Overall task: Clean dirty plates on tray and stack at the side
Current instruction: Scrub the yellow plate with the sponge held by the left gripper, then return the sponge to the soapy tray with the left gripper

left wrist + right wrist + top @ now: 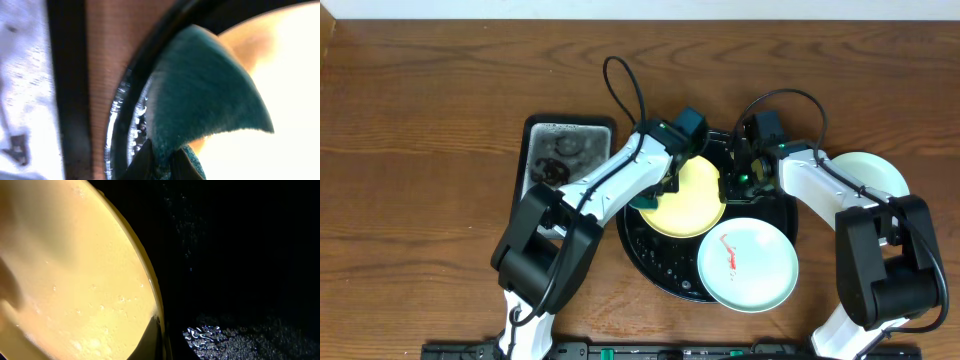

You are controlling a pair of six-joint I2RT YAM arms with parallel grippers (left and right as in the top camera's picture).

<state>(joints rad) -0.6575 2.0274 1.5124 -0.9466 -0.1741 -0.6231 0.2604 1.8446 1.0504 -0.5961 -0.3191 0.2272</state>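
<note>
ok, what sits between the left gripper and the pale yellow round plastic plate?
A teal-green sponge, pinched by the left gripper, lies against the plate; left wrist view.

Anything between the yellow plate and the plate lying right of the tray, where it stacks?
Nothing visible lies between the yellow plate and the side plate; only the right arm crosses that gap. The smeared plate sits on the tray front, off that line.
</note>
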